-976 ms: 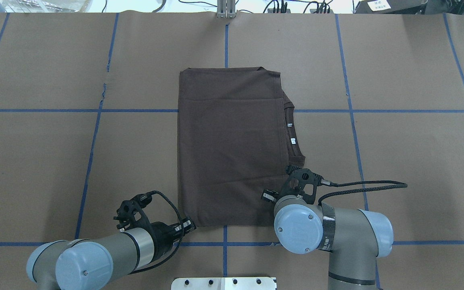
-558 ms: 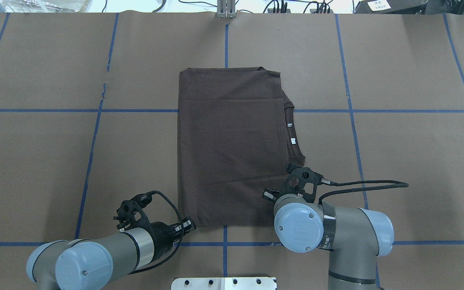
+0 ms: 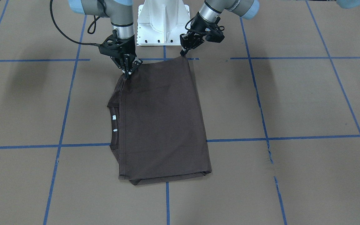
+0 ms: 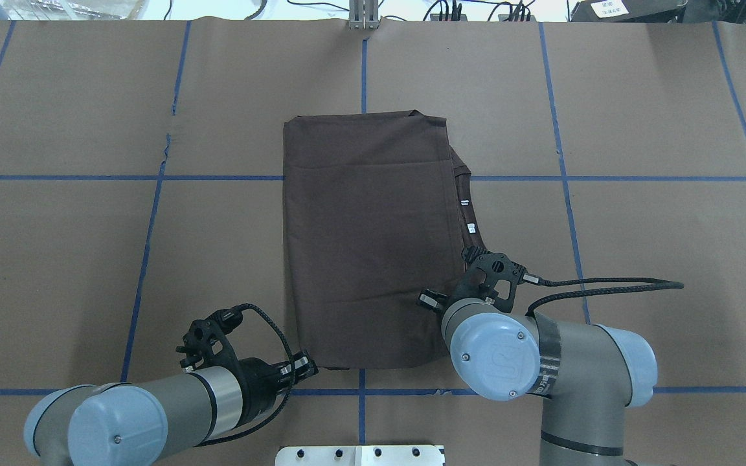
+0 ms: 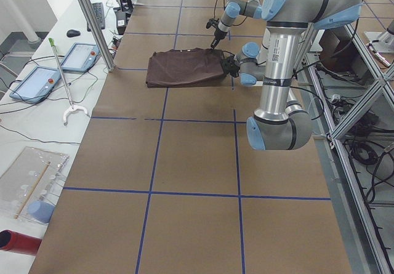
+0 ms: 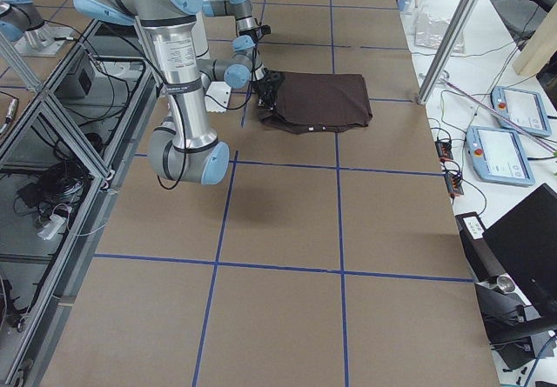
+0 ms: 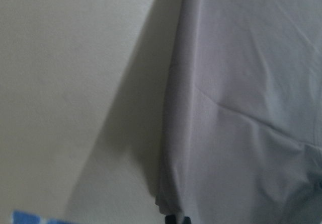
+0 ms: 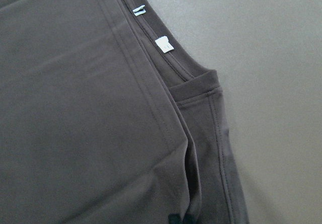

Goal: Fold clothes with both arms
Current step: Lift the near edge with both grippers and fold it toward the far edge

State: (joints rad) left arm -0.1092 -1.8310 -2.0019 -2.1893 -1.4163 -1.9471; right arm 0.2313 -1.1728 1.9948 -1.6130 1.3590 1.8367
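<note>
Smooth dk-brown T-shirt (image 4: 366, 239), folded rectangle, ribbed collar (image 8: 181, 65); L gripper (image 3: 183, 54) & R gripper (image 3: 126, 73) each pinch near corner.

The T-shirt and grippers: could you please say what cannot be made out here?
Neck labels: print too small, every view.
T-shirt sleeves: folded under the top layer, every view.
Right gripper fingertips: hidden by its own wrist in the overhead view.
Left gripper fingertips: cut off by the left wrist view's bottom edge.

My table (image 4: 638, 97) is covered in brown paper, marked off by blue tape lines (image 4: 56, 177). A white pedestal base (image 3: 164, 18) stands at my edge of it. Two teach pendants (image 5: 79, 57) lie on a white side table (image 5: 24, 126).
</note>
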